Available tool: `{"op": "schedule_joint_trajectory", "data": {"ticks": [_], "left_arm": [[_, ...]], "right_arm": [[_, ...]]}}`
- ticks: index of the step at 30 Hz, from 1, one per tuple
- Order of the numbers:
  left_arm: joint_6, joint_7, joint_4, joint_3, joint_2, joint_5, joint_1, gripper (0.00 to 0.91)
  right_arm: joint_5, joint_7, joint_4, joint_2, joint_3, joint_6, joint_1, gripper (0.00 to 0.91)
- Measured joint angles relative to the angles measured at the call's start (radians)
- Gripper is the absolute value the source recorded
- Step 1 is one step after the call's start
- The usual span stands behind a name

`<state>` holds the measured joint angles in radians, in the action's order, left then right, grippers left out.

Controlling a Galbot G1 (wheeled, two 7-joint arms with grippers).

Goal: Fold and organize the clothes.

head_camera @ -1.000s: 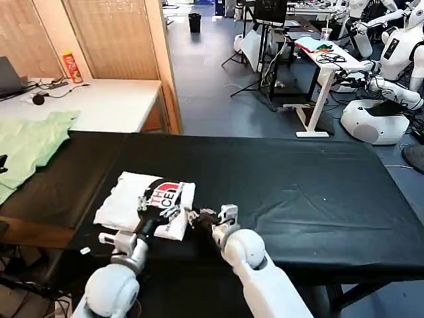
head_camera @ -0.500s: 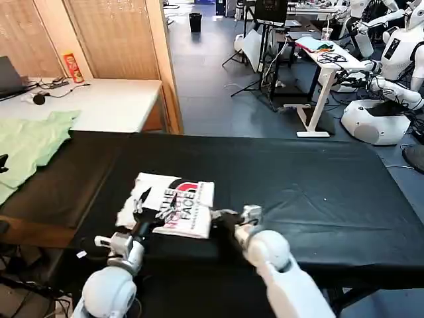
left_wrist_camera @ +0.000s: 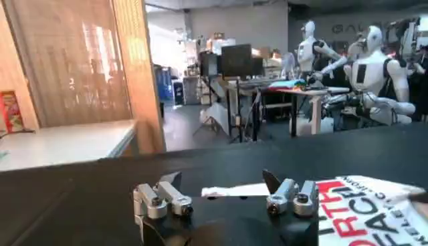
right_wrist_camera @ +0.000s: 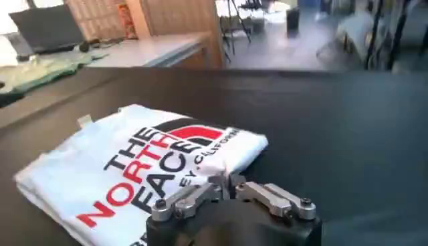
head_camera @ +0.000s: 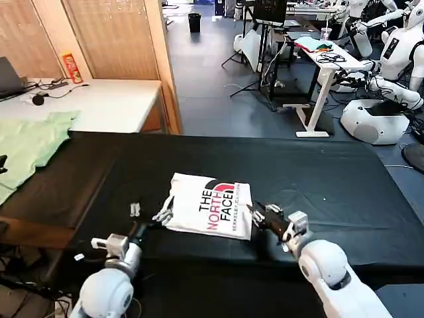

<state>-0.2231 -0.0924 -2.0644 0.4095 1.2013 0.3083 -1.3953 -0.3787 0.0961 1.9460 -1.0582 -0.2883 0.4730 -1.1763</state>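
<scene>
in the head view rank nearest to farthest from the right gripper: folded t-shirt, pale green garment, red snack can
1. Folded white T-shirt: right beside the right gripper, on its left, on the black table.
2. Pale green garment: far left table edge.
3. Red snack can: standing on the white desk behind, far left.
</scene>
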Motion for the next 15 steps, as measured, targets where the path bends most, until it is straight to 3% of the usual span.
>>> {"op": "schedule_joint_trajectory", "data": {"ticks": [7, 15], "left_arm": [[-0.030, -0.039, -0.035, 0.006, -0.012, 0.041, -0.030, 0.878], [0.006, -0.045, -0.101, 0.046, -0.050, 0.039, -0.126, 0.878]], "right_arm": [[0.112, -0.099, 0.073, -0.005, -0.040, -0.155, -0.110, 0.878], [0.204, -0.174, 0.138, -0.040, -0.104, -0.331, -0.336, 0.878]]}}
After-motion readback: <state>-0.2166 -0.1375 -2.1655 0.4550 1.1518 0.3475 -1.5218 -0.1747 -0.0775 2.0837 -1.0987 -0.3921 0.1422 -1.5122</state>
